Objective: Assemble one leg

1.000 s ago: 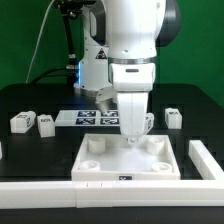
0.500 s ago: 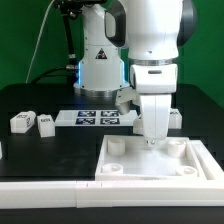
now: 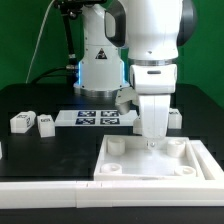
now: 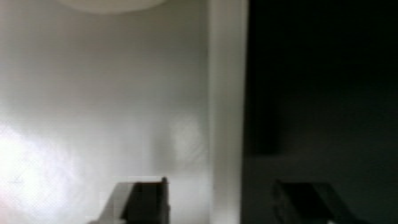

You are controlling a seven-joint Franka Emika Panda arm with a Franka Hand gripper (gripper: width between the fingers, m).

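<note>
Two white legs [image 3: 21, 122] [image 3: 45, 124] with tags lie on the black table at the exterior view's left. Another leg [image 3: 177, 119] shows partly behind my gripper [image 3: 152, 138]. The gripper is lowered onto the far wall of the large white tray-like piece [image 3: 130, 165], holding no leg. In the wrist view the gripper [image 4: 224, 200] is open. One finger [image 4: 143, 200] is over the tray's white floor, the other over the black table, and the tray's wall [image 4: 228, 100] runs between them. A round corner hole [image 4: 116, 4] shows at the frame's edge.
The marker board [image 3: 95, 118] lies behind the tray, in front of the robot's base. A white bar [image 3: 45, 190] runs along the table's front edge, against the tray's near side.
Since a second ago the gripper and the tray-like piece have shifted together toward the exterior view's right. Nothing has visibly moved in the last half second.
</note>
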